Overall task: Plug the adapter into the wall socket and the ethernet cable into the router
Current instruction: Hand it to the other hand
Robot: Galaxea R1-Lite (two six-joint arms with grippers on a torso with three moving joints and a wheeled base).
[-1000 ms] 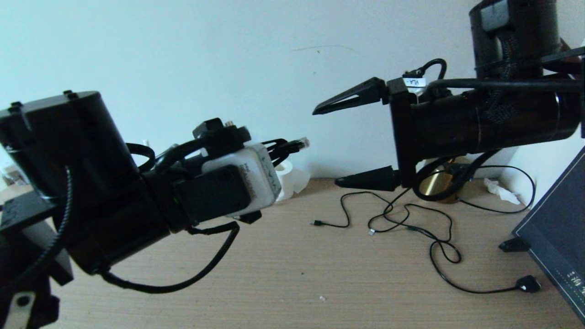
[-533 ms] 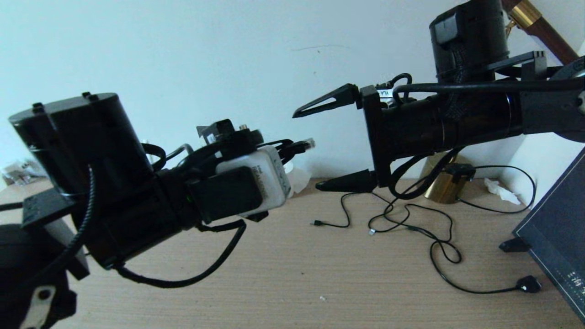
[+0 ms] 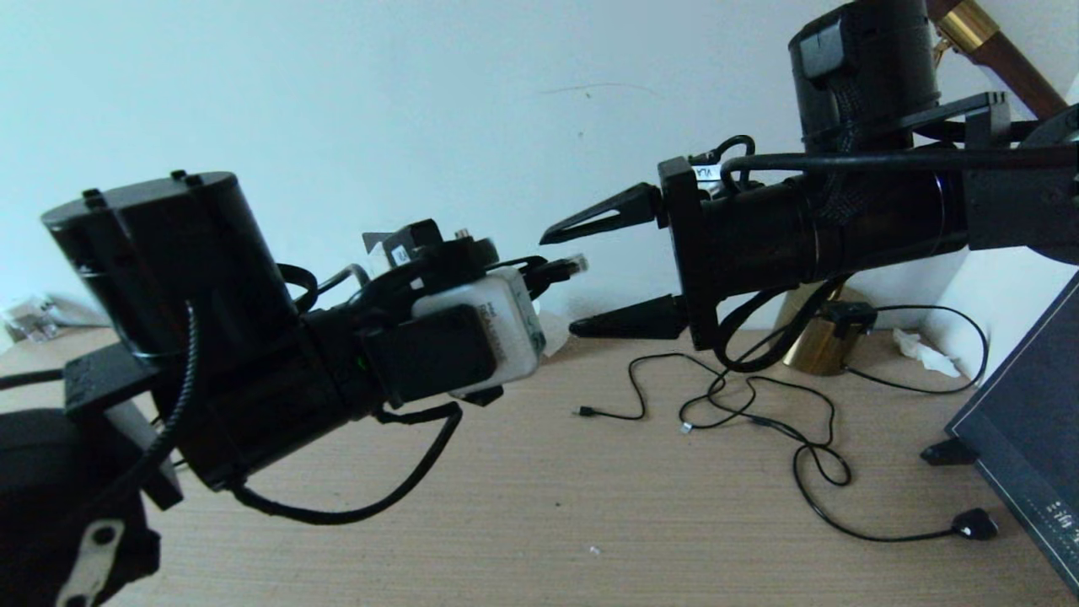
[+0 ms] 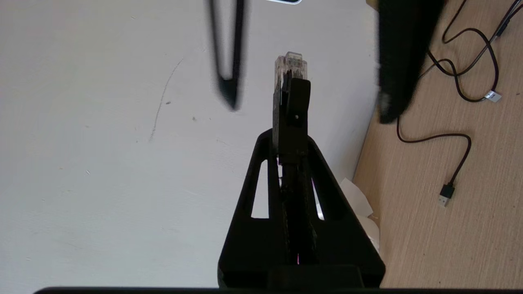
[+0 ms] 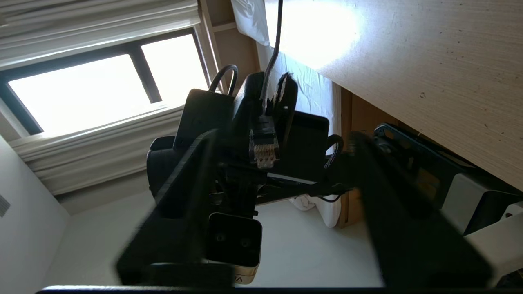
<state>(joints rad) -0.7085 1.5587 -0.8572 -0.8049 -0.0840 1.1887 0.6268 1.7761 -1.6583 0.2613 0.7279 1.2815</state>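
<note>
Up above the bench (image 3: pixel 539 506), left pincer (image 4: pixel 291 94) clenched on the ethernet cable (image 3: pixel 563 268), clear plug tip jutting past the fingertips (pointing at the right arm). Facing it, just beside that tip, right pincer (image 3: pixel 590 274) closing, about half open. Below, thin black cables (image 3: pixel 759 421) loose on the wood.

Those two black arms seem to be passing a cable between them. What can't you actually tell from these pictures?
- Router, wall socket, adapter: in no view.
- Where the ethernet cable leads: in the head view the left tool and its wrist hide it.
- Right tool: its open fingers are blurred in both wrist views, so how far they stand from the plug is unclear.
- Dark panel: cut off by the head view's edge.
</note>
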